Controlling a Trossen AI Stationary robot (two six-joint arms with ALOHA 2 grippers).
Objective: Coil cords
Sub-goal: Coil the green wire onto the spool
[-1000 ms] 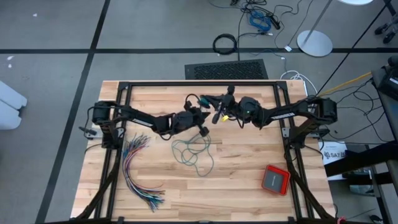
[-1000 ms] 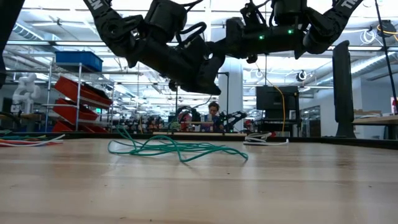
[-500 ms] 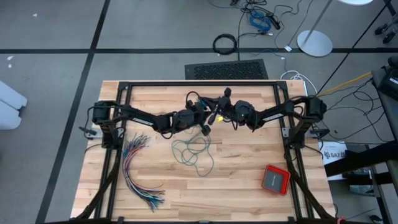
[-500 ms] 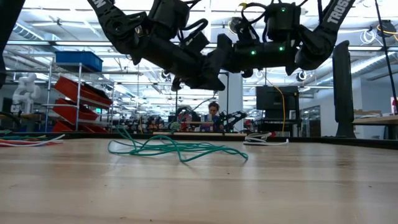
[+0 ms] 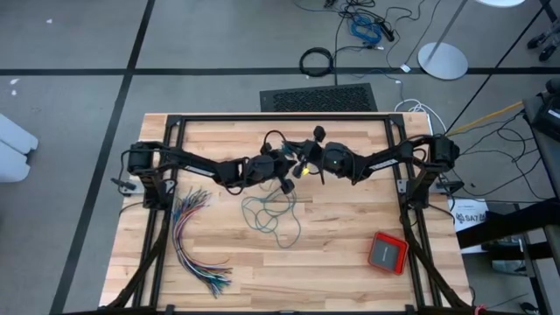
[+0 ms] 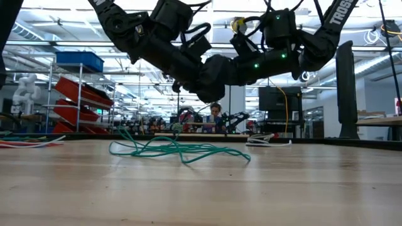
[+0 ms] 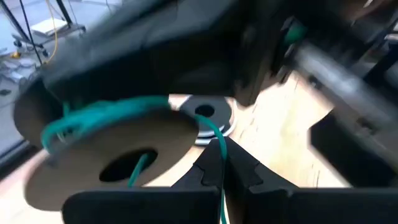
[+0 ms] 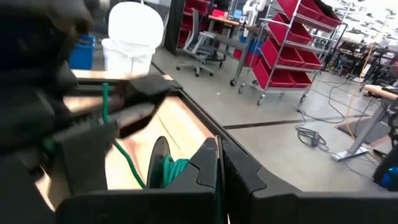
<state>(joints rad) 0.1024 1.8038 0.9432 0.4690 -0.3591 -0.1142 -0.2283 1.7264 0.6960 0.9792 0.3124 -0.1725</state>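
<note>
A teal-green cord (image 5: 273, 213) is lying on the pale wooden table (image 5: 350, 254), beside many-coloured wires (image 5: 194, 241) and a red-orange box (image 5: 387, 252); both arms are showing dark.

I work in a robotics lab or industrial workshop. My wooden table (image 5: 332, 262) stands on a grey floor marked with dark lines. Beyond it, racks of red bins (image 6: 81, 100) and a blue bin (image 6: 78, 61) line the left. Ceiling strip lights, monitors and a person (image 6: 216, 116) at a far workstation confirm this.
</note>
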